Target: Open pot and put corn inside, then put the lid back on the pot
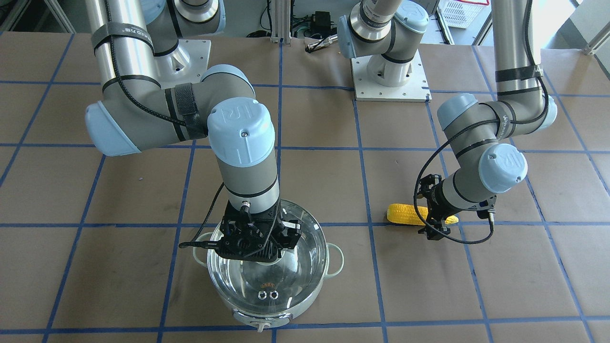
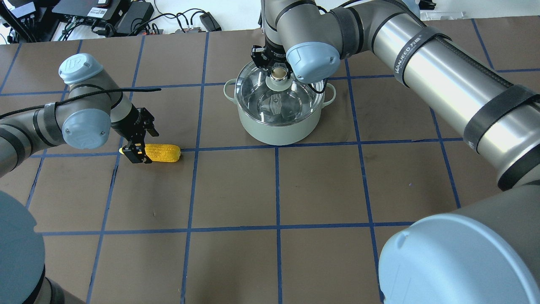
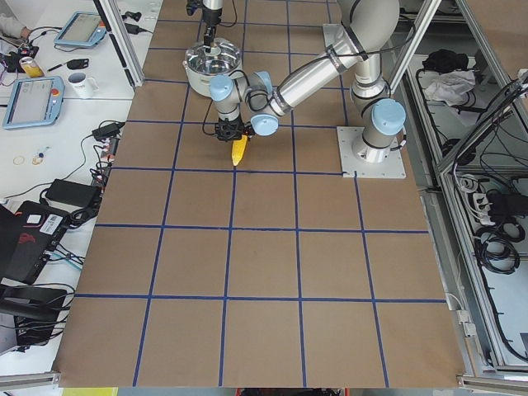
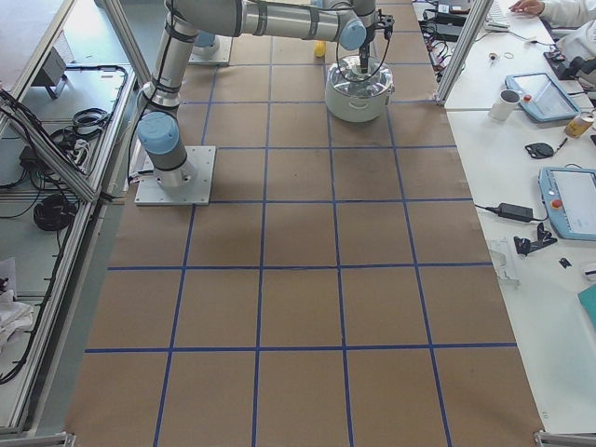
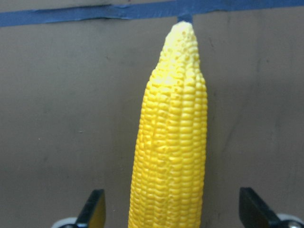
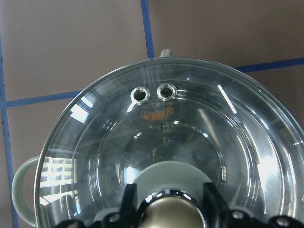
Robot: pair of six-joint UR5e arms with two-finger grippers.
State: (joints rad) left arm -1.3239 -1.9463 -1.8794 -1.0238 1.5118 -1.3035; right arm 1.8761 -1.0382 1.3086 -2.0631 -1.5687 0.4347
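The pale mint-green pot (image 2: 276, 128) stands at the far middle of the table with the clear glass lid (image 2: 270, 101) seated on it. My right gripper (image 2: 276, 71) comes down from above, its fingers closed on the lid's beige knob (image 6: 171, 213); the two vent holes (image 6: 153, 92) face away from me. The yellow corn (image 2: 162, 153) lies flat on a blue tape line at the left. My left gripper (image 2: 139, 148) is open and low, with one finger (image 5: 92, 211) on each side of the corn's (image 5: 171, 142) middle, not touching it.
Brown paper with a blue tape grid covers the table. The arm base plates (image 1: 391, 85) are at the robot's side. Cables and electronics (image 2: 105, 12) lie beyond the far edge. A desk with tablets and a mug (image 4: 507, 102) stands beyond the table's far edge.
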